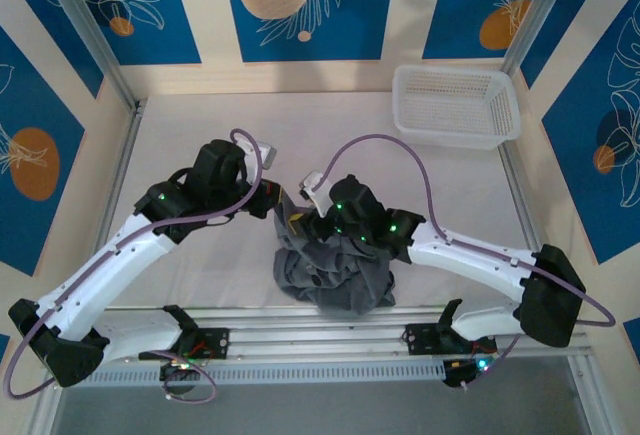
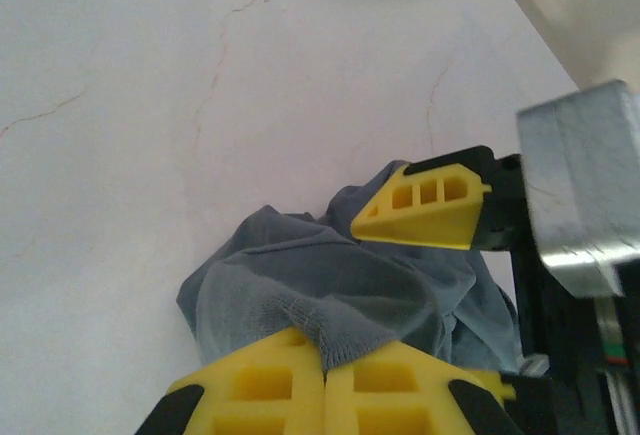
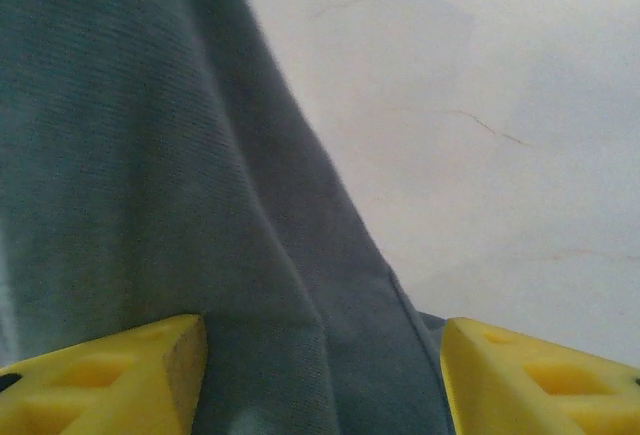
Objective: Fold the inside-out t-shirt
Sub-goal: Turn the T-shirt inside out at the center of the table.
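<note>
I can read no text, label, brand or number from here, plain cloth on the inside-out t-shirt, bare mesh on the white basket, blue wall panels with drawn leaves and circles, no lettering

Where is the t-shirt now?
Top view: the t-shirt lies bunched at the near edge of the table, between the left arm and right arm, far from the basket.

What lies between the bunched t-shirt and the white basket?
Next to the t-shirt, the right arm's wrist and purple cable; then bare table. Top view.
</note>
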`<state>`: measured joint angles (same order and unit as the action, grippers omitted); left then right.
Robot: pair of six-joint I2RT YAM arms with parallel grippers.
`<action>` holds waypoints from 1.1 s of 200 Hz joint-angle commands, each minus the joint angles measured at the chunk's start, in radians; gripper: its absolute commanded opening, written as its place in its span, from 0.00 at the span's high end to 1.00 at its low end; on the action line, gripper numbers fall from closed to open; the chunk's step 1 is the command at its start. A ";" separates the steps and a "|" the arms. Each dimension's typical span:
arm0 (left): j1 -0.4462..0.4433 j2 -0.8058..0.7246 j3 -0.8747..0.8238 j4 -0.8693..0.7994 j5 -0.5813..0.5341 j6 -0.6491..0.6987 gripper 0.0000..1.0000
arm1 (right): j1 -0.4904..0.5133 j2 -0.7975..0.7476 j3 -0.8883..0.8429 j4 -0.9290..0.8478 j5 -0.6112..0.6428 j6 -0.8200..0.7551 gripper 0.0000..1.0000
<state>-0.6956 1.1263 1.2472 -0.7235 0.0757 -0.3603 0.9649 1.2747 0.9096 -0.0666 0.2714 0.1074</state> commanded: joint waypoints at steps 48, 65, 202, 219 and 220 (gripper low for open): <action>0.011 0.001 0.004 0.011 0.015 -0.017 1.00 | 0.135 -0.030 0.030 0.126 0.149 0.117 0.36; 0.012 -0.003 0.003 0.009 0.018 -0.022 1.00 | 0.132 -0.002 0.045 0.123 0.243 0.133 0.42; 0.018 -0.011 -0.001 -0.023 -0.039 -0.001 1.00 | 0.121 0.130 0.220 -0.309 0.561 0.153 0.55; 0.042 -0.023 -0.015 -0.008 -0.008 0.000 1.00 | 0.118 0.069 0.168 -0.316 0.493 0.165 0.56; 0.043 -0.024 -0.014 -0.006 -0.007 0.000 1.00 | 0.117 0.064 0.163 -0.317 0.489 0.169 0.56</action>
<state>-0.6857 1.1267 1.2366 -0.7250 0.0727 -0.3824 1.0798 1.4128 1.0866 -0.2634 0.7292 0.2440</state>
